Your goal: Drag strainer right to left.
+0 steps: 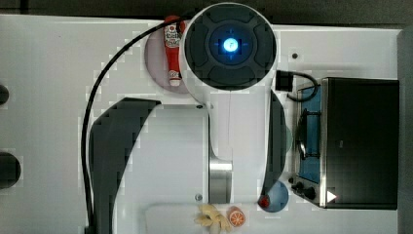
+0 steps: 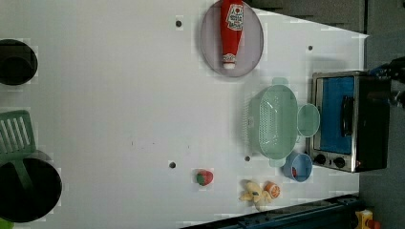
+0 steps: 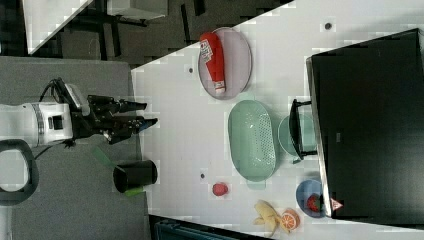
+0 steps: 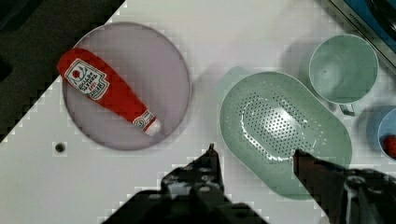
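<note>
I see the gripper (image 4: 254, 156) hanging above the bench (image 4: 140, 177), jaws spread and holding nothing. The strainer (image 4: 285, 133) sits between the ketchup plate (image 4: 126, 86) and the mug (image 4: 343, 70).

1. A ketchup bottle (image 2: 231, 31) lies on a grey plate (image 2: 210, 47).
2. A mint mug (image 2: 308, 119) stands just beside a toaster oven (image 2: 351, 121).
3. A blue bowl (image 2: 297, 167) near the oven's knobs holds something small and red.
4. A strawberry (image 2: 204, 177) lies alone on the white table (image 2: 119, 95).
5. A banana (image 2: 254, 193) touches an orange half (image 2: 272, 189).
6. A black cup (image 3: 135, 175) stands on the table.
</note>
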Action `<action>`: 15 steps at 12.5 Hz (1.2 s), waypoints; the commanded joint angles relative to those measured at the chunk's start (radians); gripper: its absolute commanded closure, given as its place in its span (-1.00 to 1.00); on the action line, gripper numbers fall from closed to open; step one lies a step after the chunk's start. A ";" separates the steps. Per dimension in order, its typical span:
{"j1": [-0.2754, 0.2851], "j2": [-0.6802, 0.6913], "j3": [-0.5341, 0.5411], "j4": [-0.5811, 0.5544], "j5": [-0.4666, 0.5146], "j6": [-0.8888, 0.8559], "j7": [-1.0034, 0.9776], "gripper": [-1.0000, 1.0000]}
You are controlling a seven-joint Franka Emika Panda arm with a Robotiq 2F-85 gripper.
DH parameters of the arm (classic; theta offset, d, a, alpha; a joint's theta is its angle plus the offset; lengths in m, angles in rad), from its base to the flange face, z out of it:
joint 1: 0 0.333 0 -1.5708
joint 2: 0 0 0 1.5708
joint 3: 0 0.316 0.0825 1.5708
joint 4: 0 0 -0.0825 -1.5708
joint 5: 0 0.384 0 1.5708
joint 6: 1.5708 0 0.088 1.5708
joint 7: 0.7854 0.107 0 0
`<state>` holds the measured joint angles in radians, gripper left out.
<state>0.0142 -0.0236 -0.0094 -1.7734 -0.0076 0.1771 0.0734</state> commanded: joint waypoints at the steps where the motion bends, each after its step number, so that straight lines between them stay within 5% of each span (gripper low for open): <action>1: -0.033 -0.293 -0.023 -0.072 -0.003 -0.197 0.158 -0.60; 3: -0.033 -0.292 -0.023 -0.087 -0.003 -0.197 0.160 -0.99; 8: -0.033 -0.258 -0.022 -0.268 -0.003 -0.088 0.229 -1.00; 15: -0.032 -0.060 -0.009 -0.586 -0.003 0.453 0.489 -1.00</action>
<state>-0.0268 -0.0204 -0.0232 -2.3848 -0.0049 0.6221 0.4468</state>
